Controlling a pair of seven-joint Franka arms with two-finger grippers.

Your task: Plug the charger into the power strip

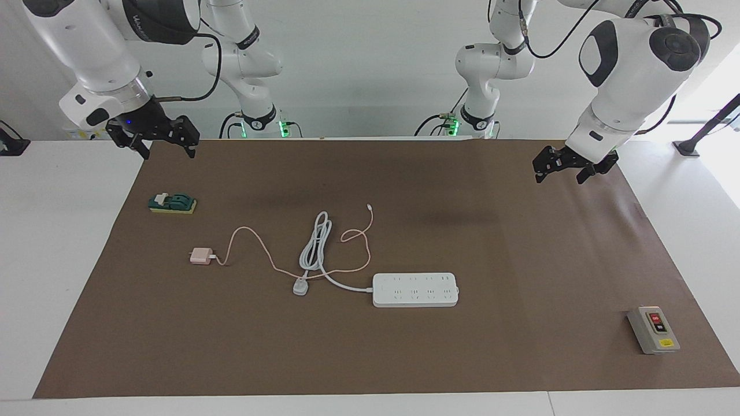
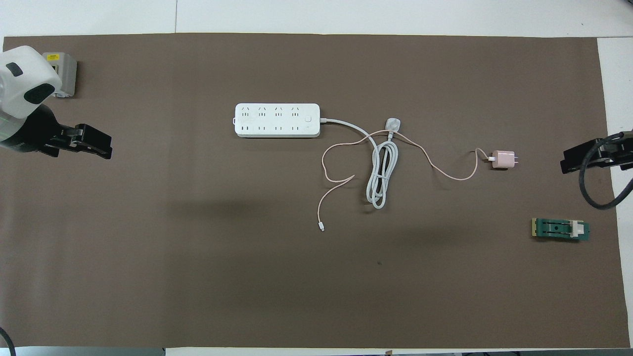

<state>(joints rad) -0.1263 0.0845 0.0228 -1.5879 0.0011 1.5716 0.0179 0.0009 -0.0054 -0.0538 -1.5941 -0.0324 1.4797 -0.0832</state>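
- Charger [image 2: 504,159] lies free on mat, toward right arm's end; prongs face away from power strip [image 2: 277,120], so you'll need to turn it.
- Pink cable [image 2: 445,173] crosses strip's coiled cord [image 2: 380,173]; could drag.
- Right gripper [image 1: 151,138] and left gripper [image 1: 563,166]: both released, raised over mat's short ends, waiting.

charger [image 1: 201,255]: small pale-pink cube, lying on desk w/ pink cable attached, unplugged, well apart from right tool [image 1: 155,143]
power strip [image 1: 415,289]: long white bar, flat mid-desk, sockets up, between both tools
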